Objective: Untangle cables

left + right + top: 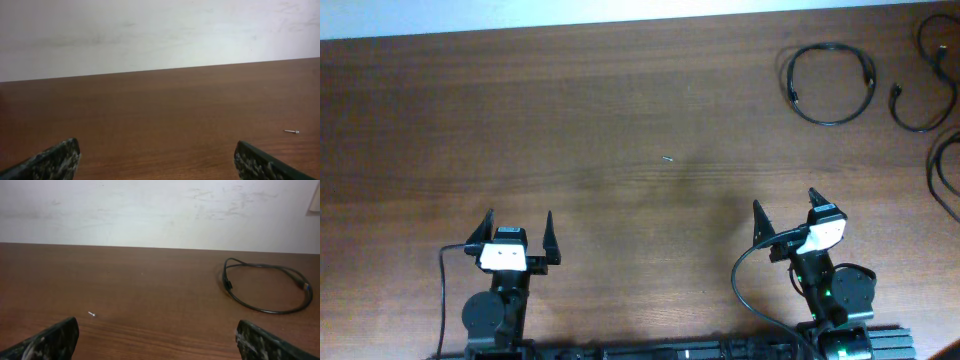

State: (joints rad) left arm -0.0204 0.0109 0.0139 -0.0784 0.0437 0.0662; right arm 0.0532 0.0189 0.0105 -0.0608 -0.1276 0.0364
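The cables lie in the upper right of the overhead frame, flat on the brown wooden table (570,110). The looped cable (792,92) forms a near-closed ring; it also appears at the right of the right wrist view (228,284), resting on the wood near the pale wall (150,210). Just right of it, the second cable (898,98) lies in an open curve. The third cable (923,38) in the top right corner and the fourth cable (932,165) at the right edge are both cut off by the frame; whether any of these touch one another cannot be determined. A small metallic pin (667,158) rests near the frame centre, well apart from the cables, and is seen in both wrist views (291,131) (91,313). The left gripper (518,222) sits at the lower left and the right gripper (785,205) at the lower right, both well apart from the cables. Each is released, its fingers spread wide over bare wood, as the wrist views confirm (157,145) (157,324). A thick black arm wire (740,280) loops beside the right arm.
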